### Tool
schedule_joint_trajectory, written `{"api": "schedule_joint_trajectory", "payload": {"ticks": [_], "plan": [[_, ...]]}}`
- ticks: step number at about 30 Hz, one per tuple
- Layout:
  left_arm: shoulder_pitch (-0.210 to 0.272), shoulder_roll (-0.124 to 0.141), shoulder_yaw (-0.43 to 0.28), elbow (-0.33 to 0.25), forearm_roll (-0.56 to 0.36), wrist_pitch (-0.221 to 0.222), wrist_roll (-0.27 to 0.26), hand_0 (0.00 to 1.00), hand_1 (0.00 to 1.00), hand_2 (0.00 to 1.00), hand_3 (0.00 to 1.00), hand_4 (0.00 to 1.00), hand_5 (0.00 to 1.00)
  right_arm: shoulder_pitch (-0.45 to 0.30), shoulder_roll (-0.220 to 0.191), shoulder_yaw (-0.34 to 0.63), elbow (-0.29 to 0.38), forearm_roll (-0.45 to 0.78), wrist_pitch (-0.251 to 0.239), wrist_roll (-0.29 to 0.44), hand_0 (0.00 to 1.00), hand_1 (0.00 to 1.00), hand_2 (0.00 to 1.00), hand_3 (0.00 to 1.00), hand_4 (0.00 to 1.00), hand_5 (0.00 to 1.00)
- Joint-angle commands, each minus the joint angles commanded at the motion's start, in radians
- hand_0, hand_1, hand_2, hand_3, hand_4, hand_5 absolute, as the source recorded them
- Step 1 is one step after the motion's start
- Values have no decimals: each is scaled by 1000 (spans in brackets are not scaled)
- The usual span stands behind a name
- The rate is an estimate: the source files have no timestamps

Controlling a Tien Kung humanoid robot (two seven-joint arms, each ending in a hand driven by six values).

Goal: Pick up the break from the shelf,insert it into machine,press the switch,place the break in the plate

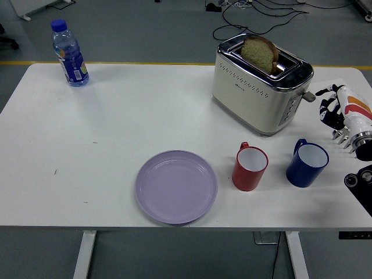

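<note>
White table point(116, 128): mugs point(250, 168) front toaster point(260, 87), bread point(258, 53).

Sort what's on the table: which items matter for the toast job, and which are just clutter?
Job items: bread slice standing in the toaster; toaster lever; purple plate; right hand beside the lever; metal rack partly behind that arm.

Just lying about: water bottle; red mug; blue mug.

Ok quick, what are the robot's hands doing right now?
Left hand: not in view.
Right hand: near the toaster's lever, holding nothing; open or closed cannot be told.
</note>
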Motion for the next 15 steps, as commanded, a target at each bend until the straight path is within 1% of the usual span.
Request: {"api": "schedule_joint_trajectory", "payload": {"ticks": [10, 15], "plan": [[-2, 0, 3, 0, -3, -1, -2, 670, 661, 674, 689, 419, 956, 13, 15, -4, -10, -13, -2, -5, 124, 178, 324, 596, 516, 2], [-3, 0, 6, 0, -3, -1, -1, 670, 662, 673, 690, 416, 953, 22, 29, -8, -40, -17, -2, -3, 126, 191, 325, 596, 503, 2]]}}
